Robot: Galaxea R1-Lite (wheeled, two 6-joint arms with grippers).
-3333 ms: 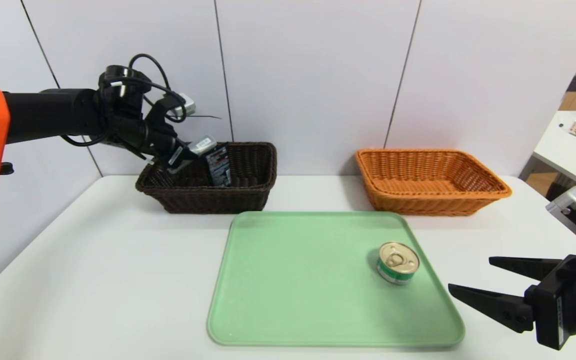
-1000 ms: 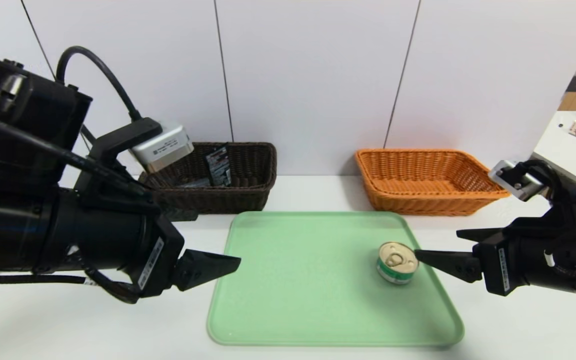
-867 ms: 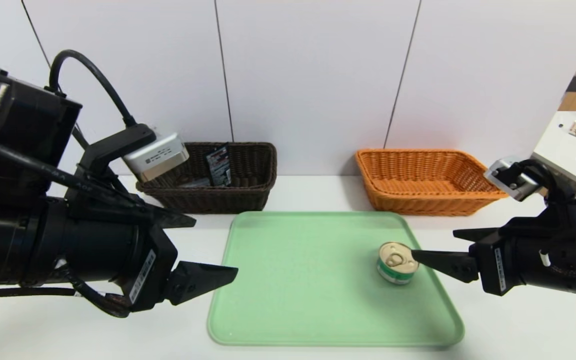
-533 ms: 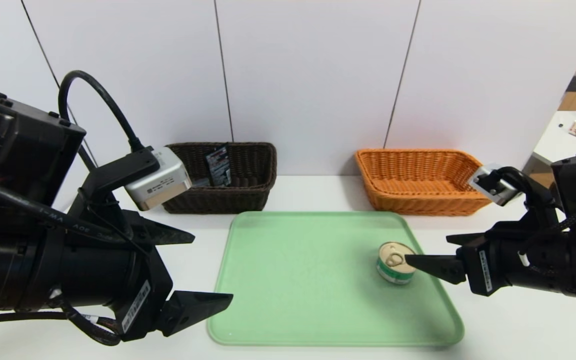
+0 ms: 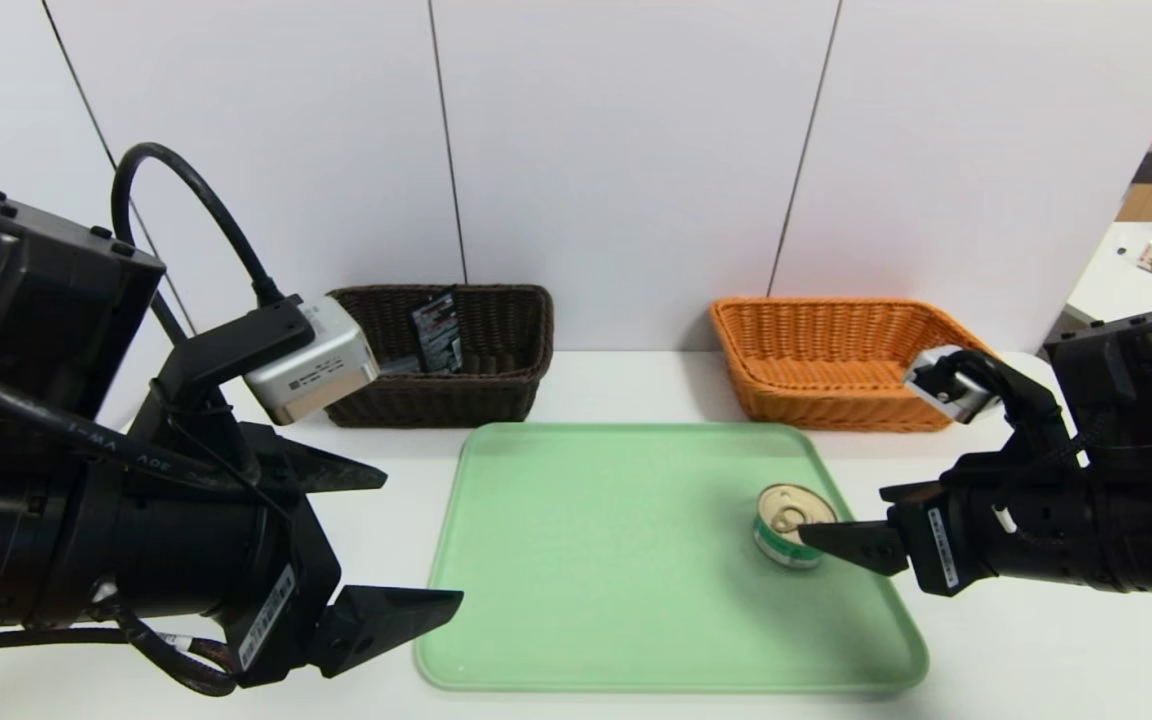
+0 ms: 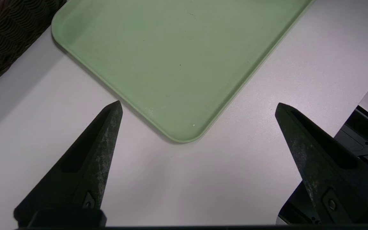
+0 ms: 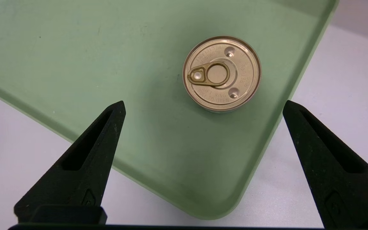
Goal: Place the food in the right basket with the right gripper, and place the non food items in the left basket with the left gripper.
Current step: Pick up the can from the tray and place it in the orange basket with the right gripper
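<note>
Since the earlier head views we see our right gripper (image 5: 851, 520) has come in from the table's right edge toward the can (image 5: 792, 524); our left gripper (image 5: 391, 545) has pulled back from the dark basket (image 5: 496, 385) to the near left of the table (image 5: 636, 385), leaving a dark packet (image 5: 436, 330) standing inside that basket. Our right gripper's fingers are spread wide and hold nothing; one fingertip (image 5: 816, 535) overlaps the can's near right side in the head view, and we cannot tell whether it touches; in the right wrist view the can (image 7: 222, 73) lies beyond the tips, between their lines, clear of both. That can stands upright, pull-ring lid up, in the right part of the green tray (image 5: 586, 640), near its right rim; the orange basket (image 5: 816, 410) sits behind the tray to the right, apart from it. Our left gripper's fingers are likewise wide apart and empty, over bare table just outside the tray's near left corner (image 6: 184, 135); the dark basket's weave (image 6: 2, 35) shows at that view's edge.
</note>
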